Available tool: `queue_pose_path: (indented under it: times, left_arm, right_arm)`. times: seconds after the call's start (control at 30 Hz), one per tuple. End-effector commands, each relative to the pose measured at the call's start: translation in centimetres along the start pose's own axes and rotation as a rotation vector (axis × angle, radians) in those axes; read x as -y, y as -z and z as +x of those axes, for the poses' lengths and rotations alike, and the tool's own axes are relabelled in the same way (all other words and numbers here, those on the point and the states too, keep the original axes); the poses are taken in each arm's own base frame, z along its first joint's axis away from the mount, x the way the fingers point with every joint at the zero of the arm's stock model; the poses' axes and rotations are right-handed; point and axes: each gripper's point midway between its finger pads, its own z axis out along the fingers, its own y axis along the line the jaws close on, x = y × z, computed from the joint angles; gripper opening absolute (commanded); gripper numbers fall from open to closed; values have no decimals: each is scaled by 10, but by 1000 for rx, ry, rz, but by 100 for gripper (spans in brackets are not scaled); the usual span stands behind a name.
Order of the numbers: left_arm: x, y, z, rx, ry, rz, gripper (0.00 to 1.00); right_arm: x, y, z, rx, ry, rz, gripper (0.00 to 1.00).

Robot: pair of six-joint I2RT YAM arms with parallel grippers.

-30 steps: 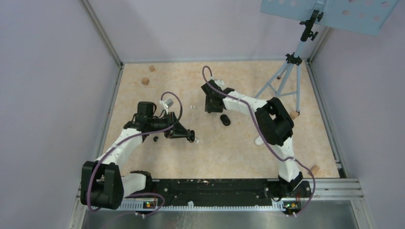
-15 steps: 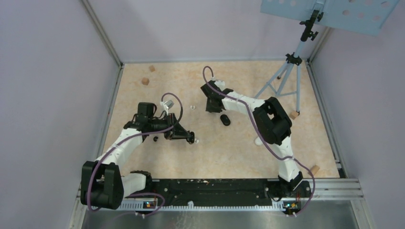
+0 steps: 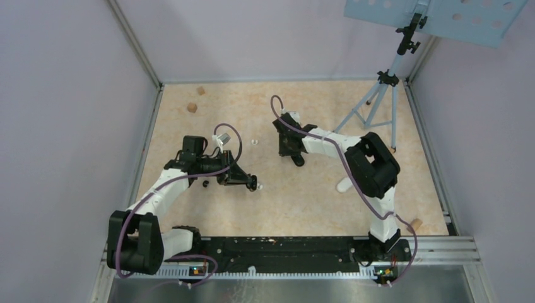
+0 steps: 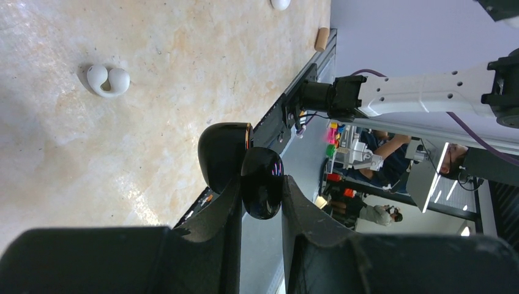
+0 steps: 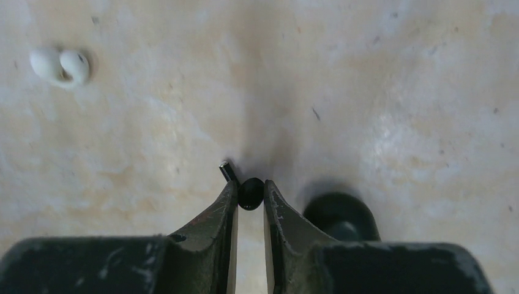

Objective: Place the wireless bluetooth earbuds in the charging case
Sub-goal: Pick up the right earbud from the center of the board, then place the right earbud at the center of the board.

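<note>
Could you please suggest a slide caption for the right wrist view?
Right tool pinches a small black earbud; a white earbud lies on the table at upper left.

Tabletop (image 3: 328,202) is beige, mottled like stone, w/ soft, even light. Pale lilac walls (image 3: 63,126) box it in left, back & right, joined by aluminium corner posts (image 3: 134,47). A metal rail (image 3: 441,246) runs along the near edge. Back right: a light-blue tripod stand (image 3: 386,79) carrying a perforated blue panel (image 3: 454,19) (cut off at top). The left wrist view looks past the edge: people (image 4: 385,152) at a bench, a pale screen (image 4: 428,184).
</note>
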Motion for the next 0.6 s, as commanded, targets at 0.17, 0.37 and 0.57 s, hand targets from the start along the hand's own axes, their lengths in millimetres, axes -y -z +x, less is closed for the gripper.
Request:
queue_pose_path:
  times: [0.17,0.37,0.57]
  left_arm:
    - [12,1,-11,23,-54,30,0]
    - [12,0,-12,30,-48,34,0]
    - [9,-1,-13,32,-41,27,0]
  right_arm:
    - [11,78,38,-38,235,-162,3]
    - [48,100,79,-82,327,-125,4]
    - [71,100,91,-73,373,-79,7]
